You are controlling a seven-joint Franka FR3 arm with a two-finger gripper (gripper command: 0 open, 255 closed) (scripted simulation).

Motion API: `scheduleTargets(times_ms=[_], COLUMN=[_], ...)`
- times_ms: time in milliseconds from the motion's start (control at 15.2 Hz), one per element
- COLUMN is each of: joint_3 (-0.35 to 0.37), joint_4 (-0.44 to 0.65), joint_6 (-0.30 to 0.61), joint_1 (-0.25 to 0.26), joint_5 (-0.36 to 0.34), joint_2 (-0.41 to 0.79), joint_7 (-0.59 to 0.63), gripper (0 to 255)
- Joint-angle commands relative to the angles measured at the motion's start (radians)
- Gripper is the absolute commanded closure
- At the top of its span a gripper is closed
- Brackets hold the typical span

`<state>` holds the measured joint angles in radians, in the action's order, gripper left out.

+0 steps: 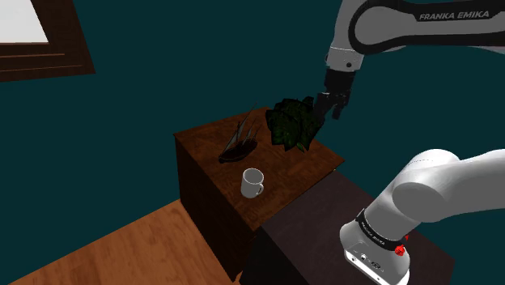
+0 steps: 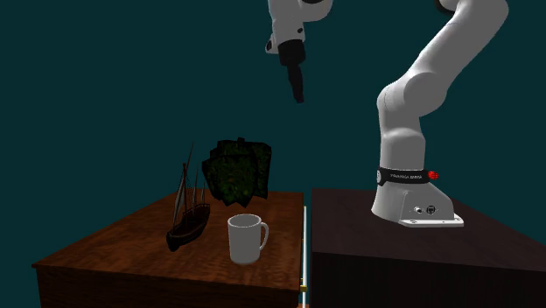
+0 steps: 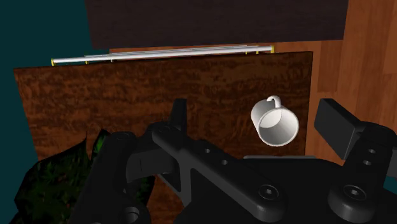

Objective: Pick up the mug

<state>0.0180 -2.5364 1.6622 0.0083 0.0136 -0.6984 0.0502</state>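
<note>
The gripper (image 1: 330,107) hangs high above the wooden table (image 1: 202,142), well clear of everything on it. In the wrist view the two black fingers (image 3: 336,122) stand plainly apart, nothing clasped between them. From the shoulder view that gap is hard to read, the tips lost against the dark leafy plant (image 1: 293,123). In the second exterior view the hand is edge-on and looks like a single blade. Down on the tabletop the white mug (image 1: 252,183) stands upright, mouth up, near the table's edge closest to the stand (image 1: 324,228), handle toward the second exterior view's right. Looking along the gripper, it sits far below, untouched, nearer one finger than the other. Just beside it is a dark model ship (image 2: 188,214), hull almost black, rigging thin, its detail hard to pick out. The plant is behind that, and what it grows from I cannot make out. In the wrist view the hand's own body covers much of the plant. A pale rail (image 3: 162,54) runs along the table's side facing the stand. The arm's upper links are cut off at the top of both exterior views, and the table's lower part at the bottom of the second.
</note>
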Motion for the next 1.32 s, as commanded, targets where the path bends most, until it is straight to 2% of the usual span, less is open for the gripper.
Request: scheduleTargets(times_ms=[0,660,1254], joint_3=[0.003,0.032,0.059], joint_4=[-0.046,-0.141,-0.084], joint_6=[0.083,0.505,0.853], joint_1=[0.006,0.043,0.076], joint_5=[0.007,0.051,0.085], joint_2=[0.029,0.327,0.707], joint_7=[-0.003,-0.013,-0.031], gripper=[0,0,0])
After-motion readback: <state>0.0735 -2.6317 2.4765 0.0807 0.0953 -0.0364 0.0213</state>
